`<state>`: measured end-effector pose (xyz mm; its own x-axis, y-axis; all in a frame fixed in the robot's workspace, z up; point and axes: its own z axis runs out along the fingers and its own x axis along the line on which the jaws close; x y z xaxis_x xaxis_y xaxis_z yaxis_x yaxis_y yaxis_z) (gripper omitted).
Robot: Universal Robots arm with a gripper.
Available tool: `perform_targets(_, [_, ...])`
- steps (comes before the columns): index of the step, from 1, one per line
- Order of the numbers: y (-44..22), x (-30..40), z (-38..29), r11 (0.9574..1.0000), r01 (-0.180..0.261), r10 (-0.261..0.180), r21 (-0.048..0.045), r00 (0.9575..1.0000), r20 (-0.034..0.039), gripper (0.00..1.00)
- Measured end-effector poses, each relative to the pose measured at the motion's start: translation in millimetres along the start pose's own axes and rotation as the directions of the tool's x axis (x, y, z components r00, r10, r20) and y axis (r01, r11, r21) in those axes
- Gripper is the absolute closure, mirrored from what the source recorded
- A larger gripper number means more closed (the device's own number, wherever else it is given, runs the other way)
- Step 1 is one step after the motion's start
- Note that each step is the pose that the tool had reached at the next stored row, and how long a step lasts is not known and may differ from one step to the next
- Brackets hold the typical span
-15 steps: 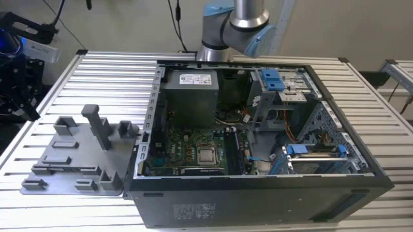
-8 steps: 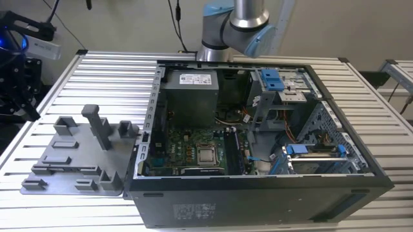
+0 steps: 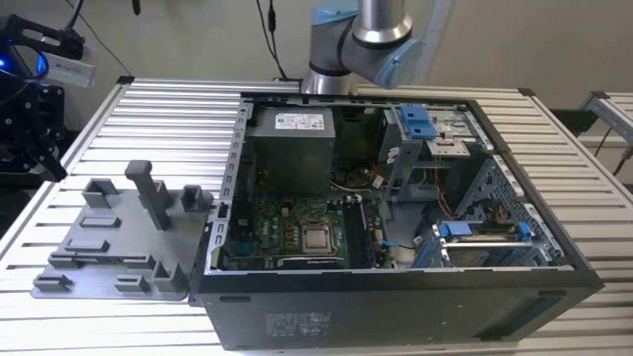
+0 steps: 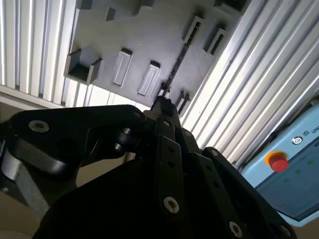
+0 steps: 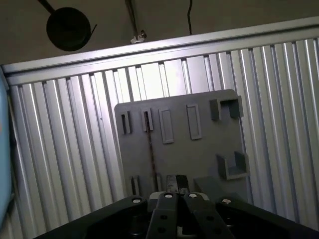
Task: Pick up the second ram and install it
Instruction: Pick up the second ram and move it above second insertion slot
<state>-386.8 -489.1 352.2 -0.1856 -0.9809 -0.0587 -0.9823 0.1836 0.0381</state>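
A thin dark ram stands on edge in a slot of the grey holder tray. In the second wrist view the same ram runs as a narrow strip toward the fingertips. My gripper hangs above the tray's near edge, a little to one side of the ram and apart from it. Its black fingers are pressed together with nothing between them. In the exterior view the tray lies on the table at the exterior view's left, beside the open computer case.
The case holds a green motherboard with dark memory slots, a power supply and blue drive brackets. A tall grey post rises from the tray. Black equipment stands at the far left. A pendant with a red button lies nearby.
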Motion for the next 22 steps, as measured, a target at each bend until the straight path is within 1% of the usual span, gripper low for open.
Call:
perform_targets(6, [-0.1,0.1,0.0,1.0000,0.000,0.000,0.0000,1.0000,0.0000,0.89])
perform_targets(7, [-0.1,0.1,0.0,1.0000,0.000,0.000,0.0000,1.0000,0.0000,0.88])
perform_targets(8, [0.0,0.1,0.0,1.0000,0.000,0.000,0.0000,1.0000,0.0000,0.82])
perform_targets(9, [0.0,0.1,0.0,1.0000,0.000,0.000,0.0000,1.0000,0.0000,0.82])
perform_targets(11, [-0.1,0.2,0.0,1.0000,0.000,0.000,0.0000,1.0000,0.0000,0.70])
perform_targets(12, [0.0,0.2,0.0,1.0000,0.000,0.000,0.0000,1.0000,0.0000,0.70])
perform_targets(14, [0.0,0.2,0.0,1.0000,0.000,0.000,0.0000,1.0000,0.0000,0.58])
perform_targets(15, [-0.1,0.2,0.0,1.0000,0.000,0.000,0.0000,1.0000,0.0000,0.58])
perform_targets(16, [-0.1,0.2,0.0,1.0000,0.000,0.000,0.0000,1.0000,0.0000,0.52])
perform_targets(22, [-0.1,0.3,0.9,1.0000,0.000,0.000,0.0001,1.0000,0.0002,0.52])
